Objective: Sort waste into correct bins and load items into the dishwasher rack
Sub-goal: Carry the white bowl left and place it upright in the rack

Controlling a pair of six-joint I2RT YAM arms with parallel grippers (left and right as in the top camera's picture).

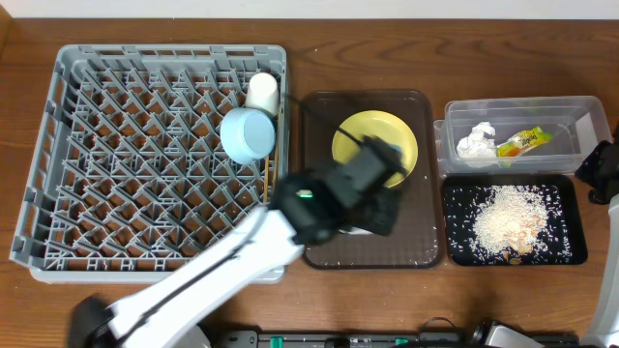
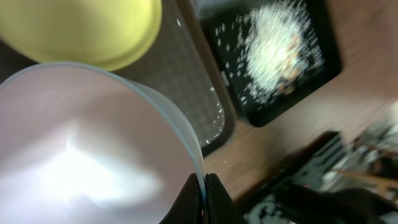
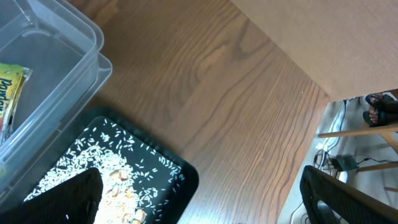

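While the left pincer (image 2: 202,200) pinches the rim of the white bowl (image 2: 81,155) on the brown tray (image 2: 177,65), the right pincer (image 3: 205,211) is spread; next the bowl should be lifted to the dishwasher rack (image 1: 164,53).

Under me: brown wood-grain table (image 1: 368,58), evenly lit, no hard glare. My right wrist view shows its far edge, then pale grey-white floor (image 3: 323,37) below. Down there: tangled cables (image 3: 328,159) and light wooden rails (image 3: 367,132), which could be a chair or a stand. Overhead shows a pale strip (image 1: 387,8) past the table's top edge, wall or floor unclear.
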